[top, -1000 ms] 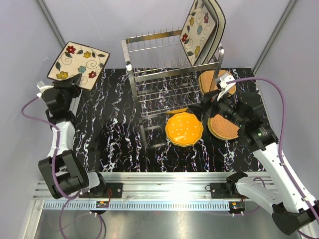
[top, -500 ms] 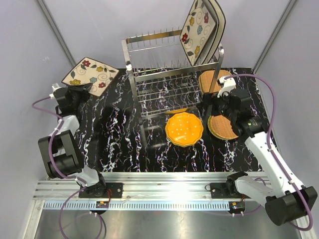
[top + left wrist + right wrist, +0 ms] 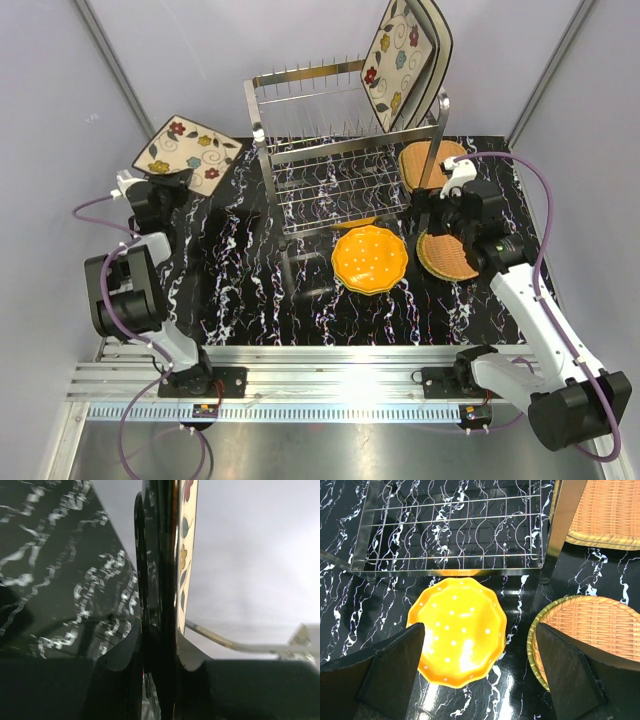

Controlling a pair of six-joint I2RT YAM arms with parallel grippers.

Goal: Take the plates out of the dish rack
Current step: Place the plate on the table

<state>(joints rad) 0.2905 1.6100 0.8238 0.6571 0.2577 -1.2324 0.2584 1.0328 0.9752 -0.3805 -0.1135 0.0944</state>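
Flowered plate [image 3: 190,152], edge in left pincer [image 3: 168,181]

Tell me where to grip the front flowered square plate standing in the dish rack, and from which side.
Probably its upper rim, from above. The flowered square plate stands on edge at the right end of the dish rack, so its top edge is free while the lower edge sits among the wires. Close behind leans another plate, so a gripper finger must slip between them.
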